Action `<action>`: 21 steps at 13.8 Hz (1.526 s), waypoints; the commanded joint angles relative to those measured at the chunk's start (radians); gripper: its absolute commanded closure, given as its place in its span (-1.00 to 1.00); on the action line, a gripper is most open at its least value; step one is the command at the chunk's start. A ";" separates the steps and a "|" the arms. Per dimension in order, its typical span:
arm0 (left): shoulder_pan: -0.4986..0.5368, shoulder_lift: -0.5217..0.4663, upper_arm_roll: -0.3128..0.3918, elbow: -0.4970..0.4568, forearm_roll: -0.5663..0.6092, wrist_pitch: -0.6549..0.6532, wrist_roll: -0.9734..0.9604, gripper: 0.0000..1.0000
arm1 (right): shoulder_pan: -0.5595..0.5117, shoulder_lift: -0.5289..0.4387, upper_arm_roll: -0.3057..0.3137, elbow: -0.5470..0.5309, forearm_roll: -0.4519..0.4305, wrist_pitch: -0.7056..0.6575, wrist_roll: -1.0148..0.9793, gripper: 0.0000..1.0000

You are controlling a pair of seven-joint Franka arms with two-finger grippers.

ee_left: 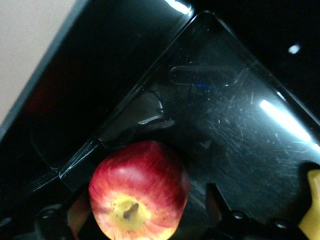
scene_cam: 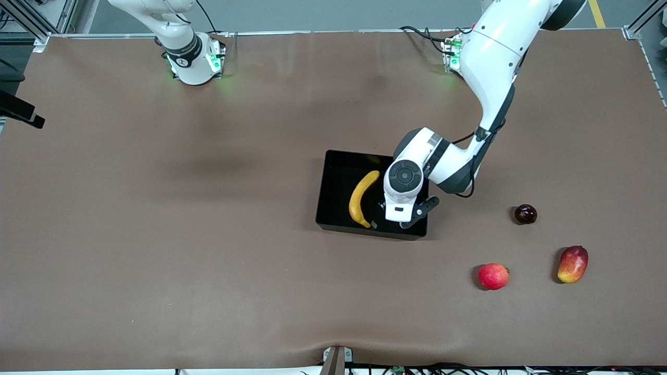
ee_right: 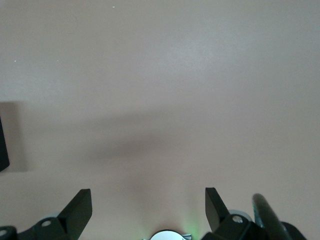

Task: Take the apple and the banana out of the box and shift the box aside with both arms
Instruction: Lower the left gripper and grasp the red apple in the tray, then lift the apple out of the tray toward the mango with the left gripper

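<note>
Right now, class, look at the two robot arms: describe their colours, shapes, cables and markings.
Both arms are white, rounded, jointed tubes. The left arm has dark grey joint caps, a black band, and black cables at its elbow and base. The right arm wears a black ring with white markings. Both round bases glow green. The left gripper and the right gripper have black, blocky fingers.

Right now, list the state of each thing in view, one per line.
Box: upright on the table, holding two fruits.
Banana: lying flat in the box.
Apple: in the box, stem showing, between the left end effector's fingers.
Right end effector: open, over bare table.
</note>
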 commanded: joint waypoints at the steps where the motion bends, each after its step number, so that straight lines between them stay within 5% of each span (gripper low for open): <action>1: 0.000 -0.011 0.002 0.006 0.025 0.012 -0.021 0.76 | -0.014 0.001 0.007 0.001 0.020 0.000 0.004 -1.00; 2: 0.003 -0.018 0.002 0.012 0.025 0.002 -0.015 1.00 | -0.014 0.001 0.007 0.001 0.020 0.001 0.004 -1.00; 10: 0.026 -0.226 0.014 0.058 0.025 -0.102 0.143 1.00 | -0.014 0.001 0.007 0.000 0.021 -0.002 0.004 -1.00; 16: 0.258 -0.288 0.010 0.069 0.022 -0.208 0.488 1.00 | -0.015 0.001 0.007 0.000 0.021 0.000 0.004 -1.00; 21: 0.471 -0.191 0.016 0.071 0.028 -0.111 0.755 1.00 | -0.009 0.045 0.008 0.018 0.021 0.003 -0.005 -1.00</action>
